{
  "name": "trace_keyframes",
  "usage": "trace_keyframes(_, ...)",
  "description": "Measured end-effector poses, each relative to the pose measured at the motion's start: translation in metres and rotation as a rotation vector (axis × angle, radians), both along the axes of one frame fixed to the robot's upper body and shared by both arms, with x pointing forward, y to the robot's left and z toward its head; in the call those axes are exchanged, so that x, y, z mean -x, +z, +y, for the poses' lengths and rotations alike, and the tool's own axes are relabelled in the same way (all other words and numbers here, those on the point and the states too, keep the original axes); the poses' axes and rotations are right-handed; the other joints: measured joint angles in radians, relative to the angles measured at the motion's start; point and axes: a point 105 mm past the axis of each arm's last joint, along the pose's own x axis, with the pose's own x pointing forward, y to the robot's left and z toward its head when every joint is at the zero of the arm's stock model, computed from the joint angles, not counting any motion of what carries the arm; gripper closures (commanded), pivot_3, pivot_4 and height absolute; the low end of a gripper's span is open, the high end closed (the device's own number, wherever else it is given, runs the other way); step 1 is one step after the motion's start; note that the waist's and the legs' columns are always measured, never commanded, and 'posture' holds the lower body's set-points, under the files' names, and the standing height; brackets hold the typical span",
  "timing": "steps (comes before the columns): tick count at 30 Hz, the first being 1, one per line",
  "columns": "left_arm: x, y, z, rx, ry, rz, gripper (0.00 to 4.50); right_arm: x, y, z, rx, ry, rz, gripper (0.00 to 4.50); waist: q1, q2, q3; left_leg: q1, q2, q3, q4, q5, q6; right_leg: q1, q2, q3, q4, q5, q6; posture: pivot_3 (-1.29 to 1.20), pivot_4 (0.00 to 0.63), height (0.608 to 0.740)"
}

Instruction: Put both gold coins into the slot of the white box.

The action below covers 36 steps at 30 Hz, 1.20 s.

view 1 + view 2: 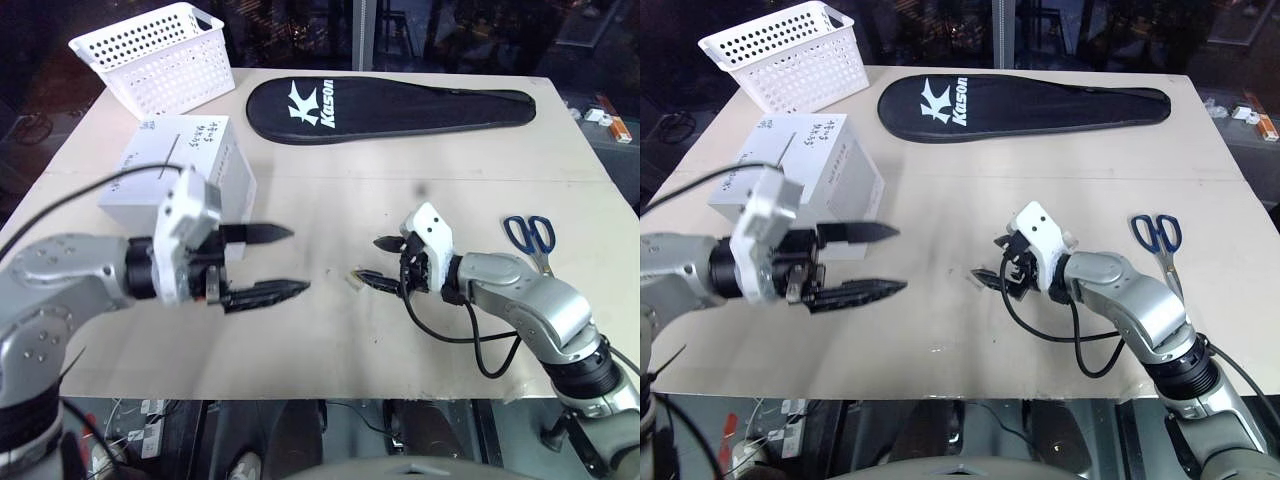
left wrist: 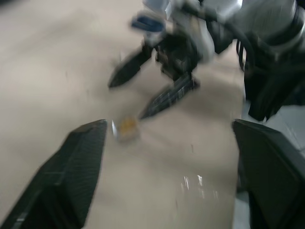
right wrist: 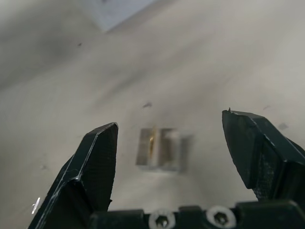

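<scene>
Right claw (image 3: 169, 143) spread, a gold coin (image 3: 152, 140) upright in a clear block (image 3: 162, 150) just ahead between its fingers. Left claw (image 1: 272, 262) spread, empty. Coin looked thin, slippery; pinch its faces.

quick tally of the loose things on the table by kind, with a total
white perforated basket: 1
white box: 1
black racket cover: 1
blue-handled scissors: 1
small clear block with a gold coin: 1
total: 5
</scene>
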Motion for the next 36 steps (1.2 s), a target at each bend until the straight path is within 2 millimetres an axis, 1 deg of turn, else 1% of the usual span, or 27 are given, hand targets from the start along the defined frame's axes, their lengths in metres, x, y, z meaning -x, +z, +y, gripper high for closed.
trace_keyframes(2,0.001,-0.003,0.003,0.001,-0.010,0.004,0.28,0.000,-0.002,0.001,0.002,-0.002,0.014,1.38,0.004,0.000,0.000,0.000,-0.001,0.000,0.000,0.000,0.000,0.001,0.000,0.000,0.000,0.000,0.000,0.00,0.150,0.740)
trace_keyframes(5,0.002,-0.007,0.009,0.000,-0.018,0.006,0.28,0.001,-0.004,0.003,-0.001,0.004,0.040,1.38,0.003,0.000,0.000,0.000,-0.001,0.000,0.001,0.000,0.001,0.001,0.000,-0.001,0.000,0.000,0.000,0.00,0.150,0.740)
trace_keyframes(8,-0.003,-0.012,0.020,-0.026,0.008,-0.009,0.28,0.001,-0.005,0.004,0.005,0.011,0.064,1.38,-0.001,0.001,0.000,0.000,-0.001,0.000,0.000,0.000,0.000,0.001,0.000,-0.001,0.000,0.000,0.000,0.00,0.150,0.740)
trace_keyframes(12,-0.005,-0.011,0.021,-0.031,0.010,-0.032,0.28,0.000,-0.006,0.003,0.010,0.015,0.079,1.38,-0.001,0.001,0.000,0.000,0.000,0.000,0.000,0.000,0.001,0.001,0.000,-0.001,0.000,0.000,0.000,0.00,0.150,0.740)
trace_keyframes(14,-0.005,-0.013,0.020,-0.037,0.004,-0.034,0.28,0.000,-0.007,0.002,0.015,0.018,0.089,1.93,-0.001,0.001,0.000,0.000,-0.001,0.000,0.000,0.000,0.001,0.001,0.000,-0.001,0.000,0.000,0.000,0.00,0.150,0.740)
trace_keyframes(15,-0.005,-0.015,0.019,-0.038,-0.002,-0.034,0.28,0.001,-0.008,0.002,0.017,0.019,0.095,2.28,-0.001,0.001,0.000,0.000,-0.001,0.000,0.000,0.000,0.001,0.001,0.000,-0.001,0.000,0.000,0.000,0.00,0.150,0.740)
trace_keyframes(18,-0.005,-0.016,0.019,-0.044,-0.002,-0.036,0.28,0.001,-0.009,0.002,0.018,0.025,0.104,3.73,-0.002,0.001,0.000,0.000,0.000,0.000,0.000,0.000,0.001,0.001,0.000,-0.001,0.000,0.000,0.000,0.00,0.150,0.740)
trace_keyframes(31,-0.006,-0.020,0.021,-0.050,0.020,-0.036,0.28,0.000,-0.010,0.002,0.023,0.030,0.112,3.73,-0.003,0.001,0.000,0.000,0.000,-0.001,0.000,0.000,0.001,0.001,0.000,-0.001,0.000,0.000,0.000,0.00,0.150,0.740)
trace_keyframes(32,-0.005,-0.021,0.021,-0.050,0.022,-0.032,0.28,0.000,-0.010,0.002,0.024,0.030,0.114,4.27,-0.003,0.001,0.000,0.000,0.000,-0.001,0.000,0.000,0.001,0.001,0.000,-0.001,0.000,0.000,0.000,0.00,0.150,0.740)
trace_keyframes(33,-0.005,-0.022,0.022,-0.049,0.024,-0.029,0.28,0.000,-0.011,0.001,0.025,0.031,0.118,4.46,-0.003,0.001,0.000,0.000,0.000,-0.001,0.000,0.000,0.001,0.001,0.000,-0.001,0.000,0.000,0.000,0.00,0.150,0.740)
trace_keyframes(36,-0.005,-0.022,0.021,-0.049,0.025,-0.031,0.28,0.000,-0.011,0.001,0.026,0.031,0.120,4.46,-0.003,0.001,0.000,0.000,0.000,-0.001,0.000,0.000,0.001,0.001,0.000,-0.001,0.000,0.000,0.000,0.00,0.150,0.740)
